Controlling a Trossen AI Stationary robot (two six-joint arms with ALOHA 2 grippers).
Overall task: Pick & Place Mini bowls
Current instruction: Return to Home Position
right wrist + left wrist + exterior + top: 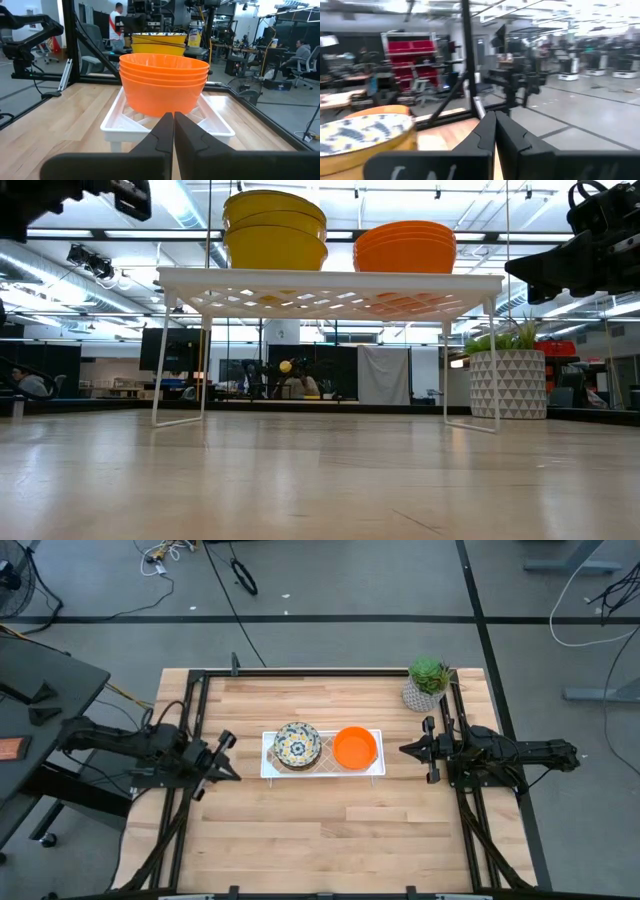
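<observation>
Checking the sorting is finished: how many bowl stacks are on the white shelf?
2. The patterned stack sits on the shelf, on its left half in the high view; the orange stack sits on its right half. Nested bowls within each are partly hidden.

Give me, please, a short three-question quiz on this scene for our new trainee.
1. True or false: the orange bowls and the patterned bowls sit in two stacks side by side on the white shelf.
2. Where is the potted plant? A) on the shelf; B) on the table near the right arm; C) in a gripper.
3. Fill in: the left gripper and the right gripper both have their fingers ____.
Key: 1 true; 2 B; 3 shut.
</observation>
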